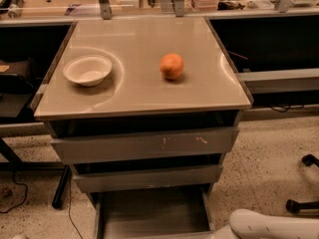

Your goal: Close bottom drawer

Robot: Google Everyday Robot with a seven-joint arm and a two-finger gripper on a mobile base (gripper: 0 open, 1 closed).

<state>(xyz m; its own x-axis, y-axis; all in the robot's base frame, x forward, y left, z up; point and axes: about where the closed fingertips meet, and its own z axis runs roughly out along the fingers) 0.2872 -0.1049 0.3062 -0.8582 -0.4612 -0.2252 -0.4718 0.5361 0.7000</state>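
The bottom drawer [149,213] stands pulled out toward me at the foot of the grey cabinet. Its shallow grey tray is open to view, and its front is cut off by the bottom edge of the view. Above it are the mid-width drawer [149,177] and the widest drawer [144,144] with pale scratch marks, both slightly out. A white arm link [271,225] lies low at the bottom right, beside the open drawer's right side. My gripper is out of view below the frame.
A white bowl [87,69] and an orange [172,65] sit on the cabinet's beige top [139,91]. Dark benches flank the cabinet. A black cable [15,198] and a stand leg [60,193] lie at the left, and black chair casters [304,183] at the right on the speckled floor.
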